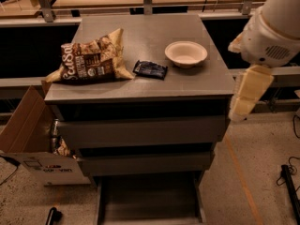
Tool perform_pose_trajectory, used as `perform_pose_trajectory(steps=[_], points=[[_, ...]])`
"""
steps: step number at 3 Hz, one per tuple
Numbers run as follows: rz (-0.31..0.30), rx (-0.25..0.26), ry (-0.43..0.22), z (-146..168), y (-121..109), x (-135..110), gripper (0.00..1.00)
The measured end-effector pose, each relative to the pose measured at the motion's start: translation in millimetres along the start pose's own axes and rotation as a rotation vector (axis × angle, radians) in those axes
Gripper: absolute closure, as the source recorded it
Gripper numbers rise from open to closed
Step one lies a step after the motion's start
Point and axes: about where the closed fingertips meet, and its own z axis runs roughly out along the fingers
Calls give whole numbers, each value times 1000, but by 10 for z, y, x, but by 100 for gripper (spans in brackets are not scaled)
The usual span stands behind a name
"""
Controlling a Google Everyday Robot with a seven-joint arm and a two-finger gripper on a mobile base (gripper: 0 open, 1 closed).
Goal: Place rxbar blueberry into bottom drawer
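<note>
The rxbar blueberry point(150, 69), a small dark flat bar, lies on the grey cabinet top point(154, 32) between the chip bag and the bowl. The bottom drawer point(150, 198) is pulled out at the foot of the cabinet, and its plain grey floor is bare. My gripper point(246, 95) hangs from the white arm just off the cabinet's right edge, well above the height of the top. It is well to the right of the bar and touches nothing.
A large brown chip bag point(91, 60) lies on the left of the top. A white bowl point(186, 54) stands right of the bar. The two upper drawers are shut. An open cardboard box point(28, 130) stands on the floor at the left. Cables lie on the floor at the right.
</note>
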Motion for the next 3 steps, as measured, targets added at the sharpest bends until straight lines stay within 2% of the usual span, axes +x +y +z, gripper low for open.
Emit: perform_pose_trajectory(steps=[1, 2, 3], points=[[-66, 0, -28, 358, -534, -745, 0], [-111, 9, -44, 605, -905, -1235, 0], [-107, -14, -79, 910, -1220, -1542, 0]])
